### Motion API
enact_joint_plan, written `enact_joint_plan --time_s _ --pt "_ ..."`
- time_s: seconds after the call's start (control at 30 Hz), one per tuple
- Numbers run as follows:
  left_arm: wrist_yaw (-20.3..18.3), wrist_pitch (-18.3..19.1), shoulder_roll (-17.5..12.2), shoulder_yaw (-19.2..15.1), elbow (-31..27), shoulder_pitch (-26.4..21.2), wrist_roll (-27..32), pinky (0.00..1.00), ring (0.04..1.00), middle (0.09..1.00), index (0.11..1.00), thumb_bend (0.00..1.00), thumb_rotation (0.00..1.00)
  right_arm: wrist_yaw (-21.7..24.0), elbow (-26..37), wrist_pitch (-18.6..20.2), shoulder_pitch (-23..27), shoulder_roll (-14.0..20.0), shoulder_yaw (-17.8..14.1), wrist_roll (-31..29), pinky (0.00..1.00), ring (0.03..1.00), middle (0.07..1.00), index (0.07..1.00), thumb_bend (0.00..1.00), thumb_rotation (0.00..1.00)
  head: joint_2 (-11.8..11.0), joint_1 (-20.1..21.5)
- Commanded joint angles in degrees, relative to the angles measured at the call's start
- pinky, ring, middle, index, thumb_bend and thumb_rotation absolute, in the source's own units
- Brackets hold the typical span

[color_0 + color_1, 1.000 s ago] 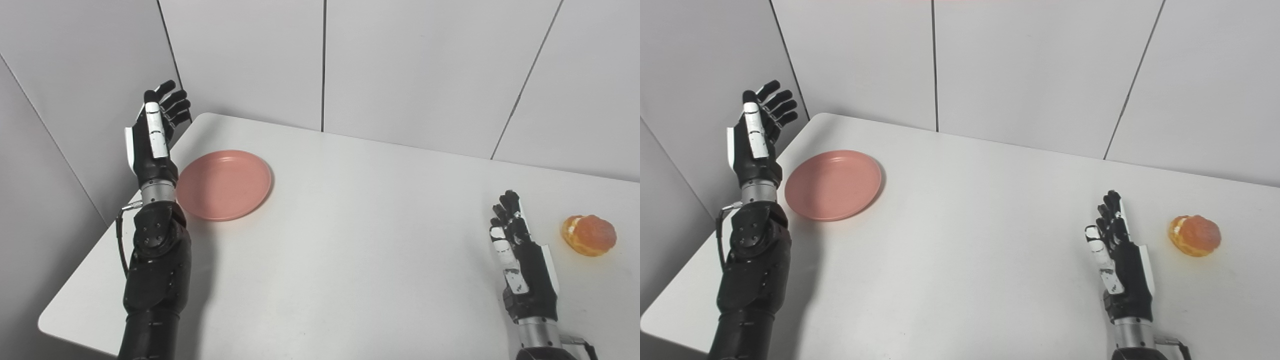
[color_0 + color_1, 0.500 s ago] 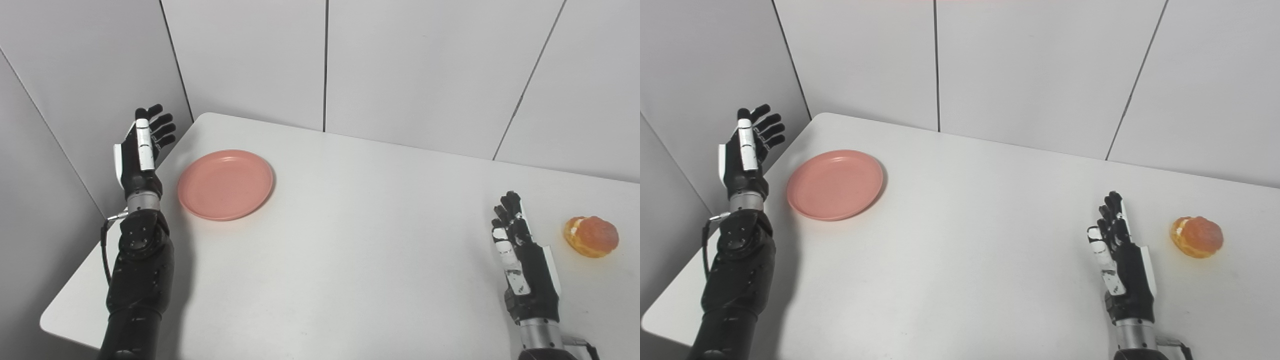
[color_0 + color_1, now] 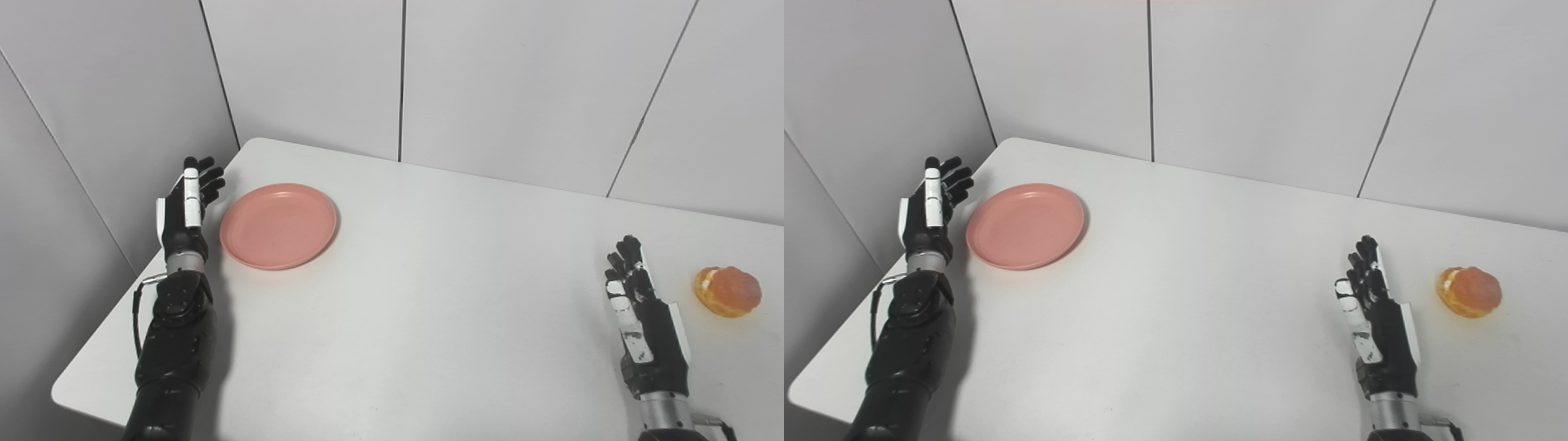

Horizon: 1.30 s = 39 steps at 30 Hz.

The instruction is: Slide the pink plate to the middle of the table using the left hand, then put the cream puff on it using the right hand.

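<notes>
Left hand (image 3: 184, 211) open, empty, just beside pink plate (image 3: 278, 225) on bench (image 3: 429, 306); plate prob. light, stiff, slippery; push at near rim. Right hand (image 3: 643, 324) open, w/ soft cream puff (image 3: 727, 291) nearby.

plate (image 3: 278, 225) far left, cream puff (image 3: 727, 291) far right

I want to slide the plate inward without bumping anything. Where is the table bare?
The widest bare stretch of the table lies between the pink plate and the right hand. The far edge along the wall is bare too. It is tighter at the left, where the left hand sits beside the plate, and between the right hand and the cream puff.
</notes>
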State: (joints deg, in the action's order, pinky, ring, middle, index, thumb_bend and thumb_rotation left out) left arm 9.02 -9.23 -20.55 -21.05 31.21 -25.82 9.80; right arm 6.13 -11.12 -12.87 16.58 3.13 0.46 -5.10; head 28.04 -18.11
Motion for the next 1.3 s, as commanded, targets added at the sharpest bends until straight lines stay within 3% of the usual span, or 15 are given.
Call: enact_joint_plan --time_s 0.0,0.17,0.33,0.47,0.57,0.9,1.27 --pt "-1.2 -2.9 -1.9 0.8 0.2 -2.5 -0.9 0.85 0.771 0.758 0.747 0.63 1.00 0.5 -1.1 -1.0 -1.8 0.8 -0.4 -0.2 1.00 0.991 1.000 0.989 0.57 0.77 0.0 -0.1" --pt "-4.0 -3.9 -1.3 2.3 1.4 -2.6 0.5 0.90 0.813 0.798 0.793 0.62 1.00 0.6 -0.8 -0.7 -1.9 0.9 -0.5 -0.3 1.00 0.994 1.000 0.990 0.58 0.77 0.0 -0.2" --pt "-4.3 -3.9 -0.9 3.8 1.5 -2.1 -0.8 0.86 0.819 0.804 0.793 0.60 1.00 0.7 -1.4 -1.1 -1.7 0.9 -0.8 -0.7 1.00 0.980 0.996 0.991 0.58 0.75 0.0 -0.3" --pt "-6.3 -3.0 -0.1 3.2 1.9 -2.2 2.7 0.90 0.842 0.812 0.798 0.62 1.00 1.0 -1.3 -0.8 -1.7 1.1 -0.7 -0.9 1.00 0.981 0.998 0.996 0.59 0.75 0.2 -0.3" --pt "-6.9 -2.9 0.5 2.9 2.3 -2.4 3.8 0.87 0.826 0.803 0.794 0.60 1.00 1.0 -1.1 -0.6 -1.8 1.1 -0.7 -1.1 1.00 0.977 0.994 0.993 0.58 0.75 0.3 -0.3" --pt "-9.3 1.8 3.6 2.2 -1.5 -2.6 9.6 0.81 0.800 0.797 0.789 0.64 1.00 0.9 -1.0 -0.1 -1.8 1.2 -0.8 -1.2 1.00 0.977 0.992 0.992 0.61 0.75 0.4 0.1" --pt "-8.5 4.6 5.8 5.1 -5.5 -1.9 6.7 0.82 0.806 0.797 0.788 0.62 1.00 1.1 -1.2 -0.1 -1.3 0.8 -0.6 -1.5 1.00 0.980 0.997 0.989 0.62 0.74 0.7 2.2"
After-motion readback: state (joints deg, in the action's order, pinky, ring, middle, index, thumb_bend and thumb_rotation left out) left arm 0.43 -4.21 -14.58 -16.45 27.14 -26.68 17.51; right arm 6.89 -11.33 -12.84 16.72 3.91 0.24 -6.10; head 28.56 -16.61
